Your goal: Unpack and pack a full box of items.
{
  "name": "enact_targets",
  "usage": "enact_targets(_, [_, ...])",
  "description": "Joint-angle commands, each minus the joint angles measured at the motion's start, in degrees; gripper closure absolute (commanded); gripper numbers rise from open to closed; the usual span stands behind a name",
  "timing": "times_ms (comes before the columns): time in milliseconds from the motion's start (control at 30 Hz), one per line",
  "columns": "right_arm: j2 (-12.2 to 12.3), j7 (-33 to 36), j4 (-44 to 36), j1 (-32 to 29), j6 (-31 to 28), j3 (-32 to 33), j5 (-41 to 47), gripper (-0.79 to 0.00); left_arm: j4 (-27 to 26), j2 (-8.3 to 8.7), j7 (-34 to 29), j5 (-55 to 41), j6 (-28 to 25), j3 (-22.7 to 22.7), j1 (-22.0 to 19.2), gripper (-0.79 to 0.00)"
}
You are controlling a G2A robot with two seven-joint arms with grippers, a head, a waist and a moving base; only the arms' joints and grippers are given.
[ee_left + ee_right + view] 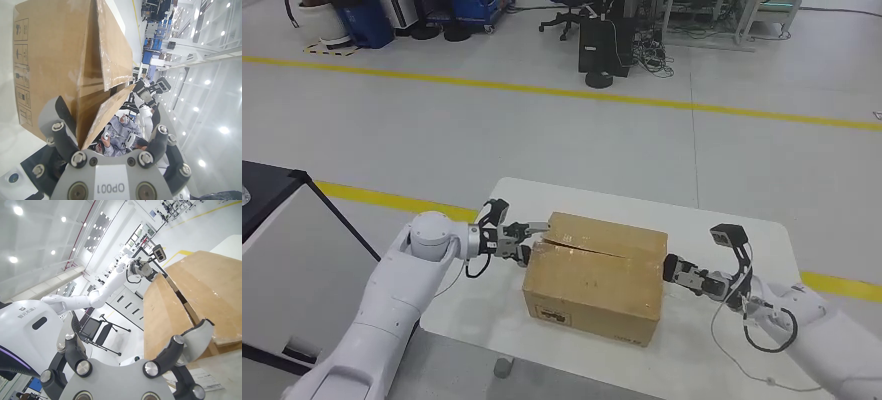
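The box (592, 275) sits in the middle of the top view, on the white bench (722, 230), with one of my arms at each short end. I judge it heavy if it is as full as the task says, so I would not try to lift it whole. Its walls look stiff, but the top flaps (587, 243) are thin board that will bend at the fold. The glossy tape along the seam looks slick. The place to take hold is a flap's free edge near its corner, on bare cardboard away from the tape.

My left jaws stand wide open at the box's left end in the top view and grip nothing. In the left wrist view, the near flap's corner (105, 109) rises into the gap between them, already parted from its neighbour. One finger (62, 113) lies against the box's end wall.

My right jaws are also spread wide and hold nothing, at the box's right end. In the right wrist view, one fingertip (200, 332) rests at the seam (181, 298) by the end edge.
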Motion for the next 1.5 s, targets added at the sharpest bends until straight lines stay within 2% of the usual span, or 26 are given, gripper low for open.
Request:
enact_targets(0, [-0.17, 0.01, -1.96, -1.21, 0.00, 1.98, 0.18, -0.785, -0.02, 0.03, -0.38, 0.07, -0.29, 0.14, -0.05, -0.785])
enact_targets(167, [-0.84, 0.01, -6.03, -4.42, 0.00, 4.97, -1.15, -0.785, -0.02, 0.03, -0.38, 0.07, -0.29, 0.14, -0.05, -0.785])
enact_targets(1167, [-0.84, 0.01, -6.03, -4.42, 0.00, 4.97, -1.15, -0.785, -0.02, 0.03, -0.38, 0.07, -0.29, 0.14, -0.05, -0.785])
enact_targets(1200, [-0.84, 0.01, -6.03, -4.42, 0.00, 4.97, -1.15, -0.785, 0.44, 0.56, 2.68, 1.65, -0.42, -1.77, -0.80, -0.785])
enact_targets(1267, [-0.84, 0.01, -6.03, -4.42, 0.00, 4.97, -1.15, -0.785, -2.59, 1.45, 3.59, 4.72, -1.06, -3.35, 0.26, -0.785])
enact_targets(1467, [-0.84, 0.01, -6.03, -4.42, 0.00, 4.97, -1.15, -0.785, -2.59, 1.45, 3.59, 4.72, -1.06, -3.35, 0.26, -0.785])
